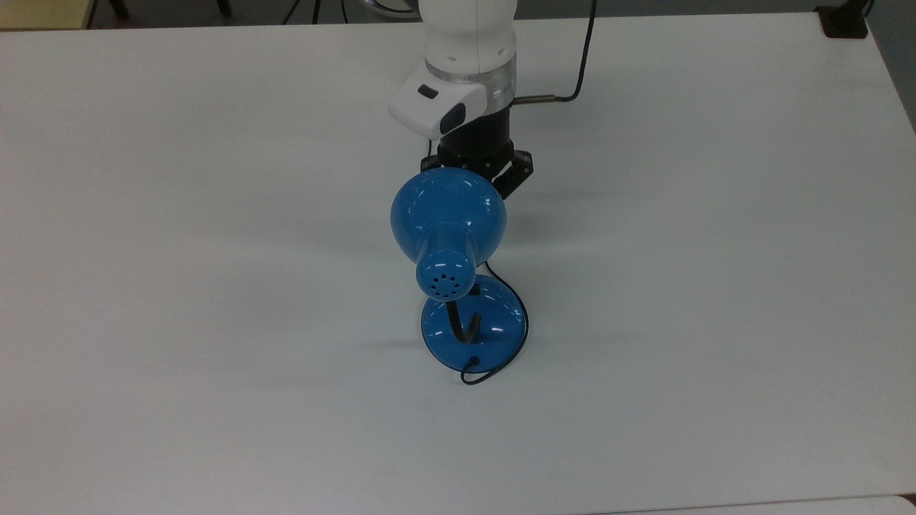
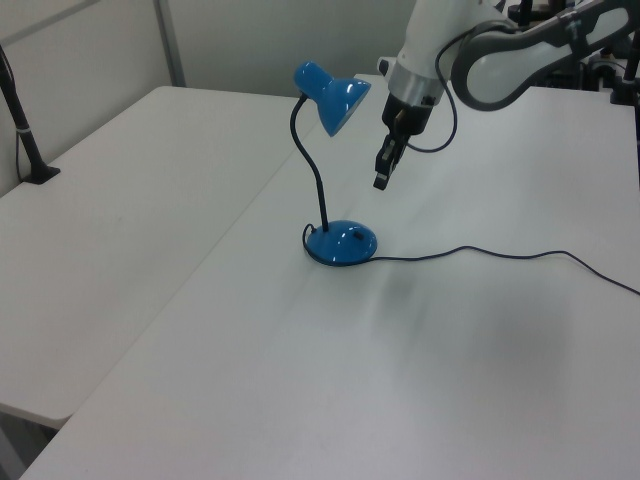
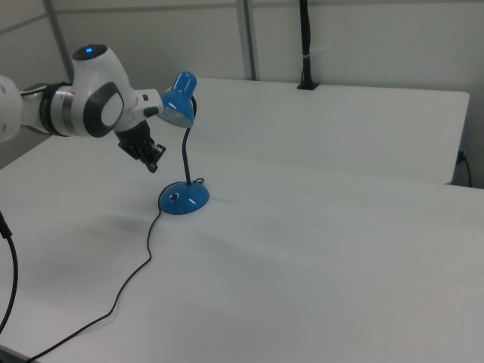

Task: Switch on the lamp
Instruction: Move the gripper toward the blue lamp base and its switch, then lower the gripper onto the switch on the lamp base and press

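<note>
I see the lamp (image 2: 333, 160) standing mid-surface (image 2: 450, 350), cord (image 2: 500, 255) trailing off. My hand (image 2: 381, 180) hangs beside the shade, above the base, fingers pressed together, touching nothing.

In the top view the glossy blue bell-shaded desk lamp (image 1: 449, 222) hides the tip of my tool (image 2: 381, 181). My white arm (image 1: 469, 43) is cut off by the top view's upper edge. The lamp's thin black cord (image 2: 500, 253) runs off the left view's right edge.
</note>
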Tool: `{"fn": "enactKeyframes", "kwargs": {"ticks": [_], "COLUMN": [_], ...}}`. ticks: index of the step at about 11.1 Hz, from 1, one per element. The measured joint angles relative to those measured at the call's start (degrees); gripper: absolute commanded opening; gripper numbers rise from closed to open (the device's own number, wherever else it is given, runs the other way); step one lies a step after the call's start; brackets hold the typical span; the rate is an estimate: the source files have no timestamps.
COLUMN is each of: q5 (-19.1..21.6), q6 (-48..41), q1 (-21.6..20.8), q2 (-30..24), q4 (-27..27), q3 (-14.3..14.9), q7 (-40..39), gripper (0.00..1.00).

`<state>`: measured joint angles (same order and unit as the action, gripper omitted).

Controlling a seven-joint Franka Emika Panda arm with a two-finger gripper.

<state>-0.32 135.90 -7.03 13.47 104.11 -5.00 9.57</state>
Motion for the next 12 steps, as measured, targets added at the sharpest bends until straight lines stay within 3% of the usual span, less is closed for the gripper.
{"fn": "enactKeyframes", "kwargs": {"ticks": [5,12], "q5": [-0.05,-1.79], "q6": [10.01,19.74], "q1": [-0.02,-0.64], "q2": [3.44,7.99], "q4": [4.46,4.82], "q3": [0.0,0.0], "q7": [1.37,4.79], "gripper": [0.0,0.0]}}
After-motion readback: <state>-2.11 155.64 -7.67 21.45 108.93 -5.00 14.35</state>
